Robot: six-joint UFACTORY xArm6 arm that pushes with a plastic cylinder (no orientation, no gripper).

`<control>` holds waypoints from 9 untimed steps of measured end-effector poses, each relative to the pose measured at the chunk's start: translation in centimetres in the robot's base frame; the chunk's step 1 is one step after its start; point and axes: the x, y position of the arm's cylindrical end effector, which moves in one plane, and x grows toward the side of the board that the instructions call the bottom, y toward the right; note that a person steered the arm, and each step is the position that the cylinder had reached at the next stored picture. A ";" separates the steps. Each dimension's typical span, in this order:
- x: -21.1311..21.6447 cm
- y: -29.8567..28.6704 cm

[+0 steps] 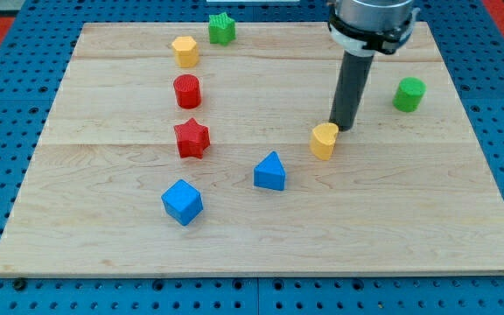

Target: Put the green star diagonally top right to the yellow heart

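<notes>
The green star (221, 28) sits near the top edge of the wooden board (409, 219), left of centre. The yellow heart (325, 140) lies right of the board's centre. My tip (341, 128) stands just at the heart's upper right, touching or almost touching it. The star is far up and to the left of the tip and the heart.
A yellow hexagon (185, 51) lies just lower left of the star. Below it are a red cylinder (187, 91) and a red star (192, 138). A blue cube (182, 202) and a blue triangular block (270, 171) lie lower down. A green cylinder (409, 94) is at the right.
</notes>
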 end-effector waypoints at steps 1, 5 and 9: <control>-6.9 -0.5; -14.8 -12.9; -14.4 -20.3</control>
